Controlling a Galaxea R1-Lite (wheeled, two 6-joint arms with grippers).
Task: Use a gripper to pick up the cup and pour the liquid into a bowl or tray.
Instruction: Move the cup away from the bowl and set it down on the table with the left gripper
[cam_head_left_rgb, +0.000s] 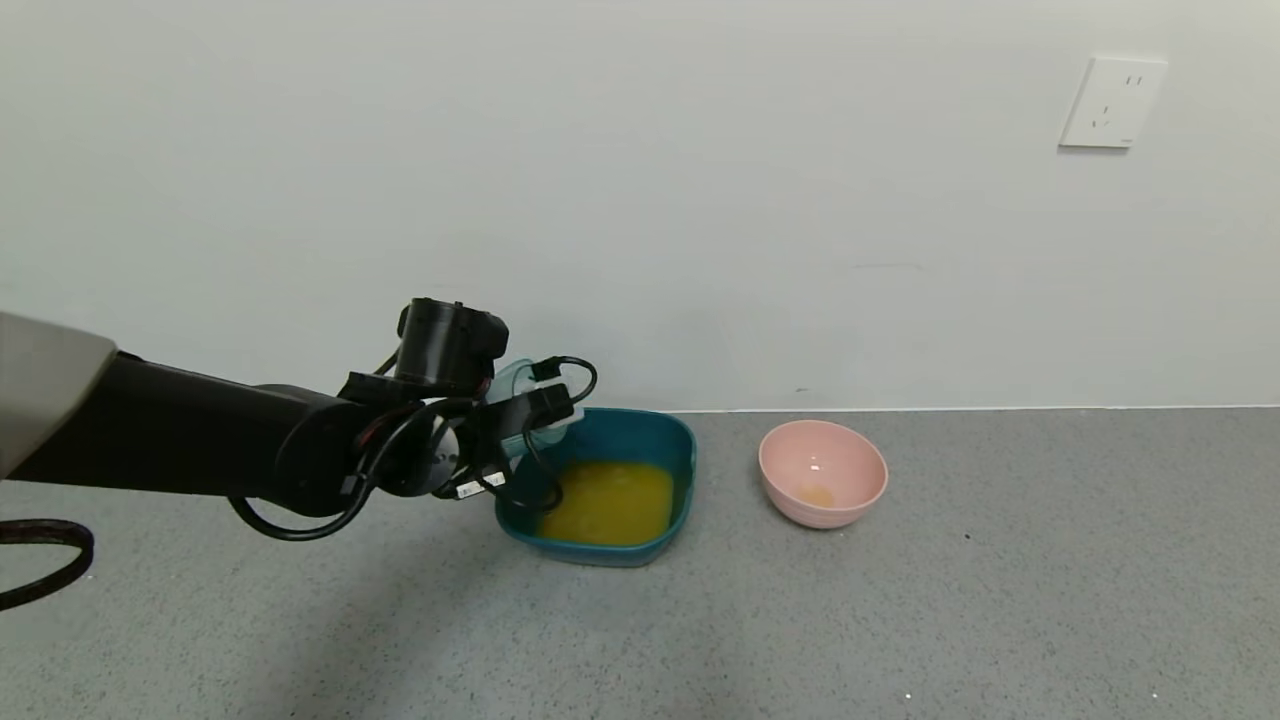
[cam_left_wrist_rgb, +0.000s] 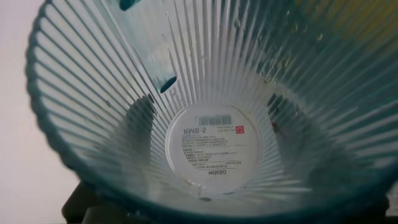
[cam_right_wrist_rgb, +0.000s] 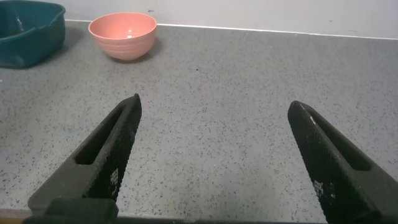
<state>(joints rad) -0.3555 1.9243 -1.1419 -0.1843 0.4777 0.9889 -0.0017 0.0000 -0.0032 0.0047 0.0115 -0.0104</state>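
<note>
My left gripper (cam_head_left_rgb: 530, 410) is shut on the ribbed translucent cup (cam_head_left_rgb: 520, 385) and holds it tipped over the near-left edge of the dark teal tray (cam_head_left_rgb: 672, 440). Orange-yellow liquid (cam_head_left_rgb: 610, 503) lies pooled in the tray. In the left wrist view the cup (cam_left_wrist_rgb: 205, 106) fills the frame; I look into it and see only droplets and the label through its base. My right gripper (cam_right_wrist_rgb: 214, 118) is open and empty, well above the grey counter, out of the head view.
A round pink bowl (cam_head_left_rgb: 822, 473) with a small orange trace stands right of the tray; it also shows in the right wrist view (cam_right_wrist_rgb: 122, 34) beside the tray (cam_right_wrist_rgb: 28, 31). A white wall runs behind. A black cable (cam_head_left_rgb: 45, 555) lies at far left.
</note>
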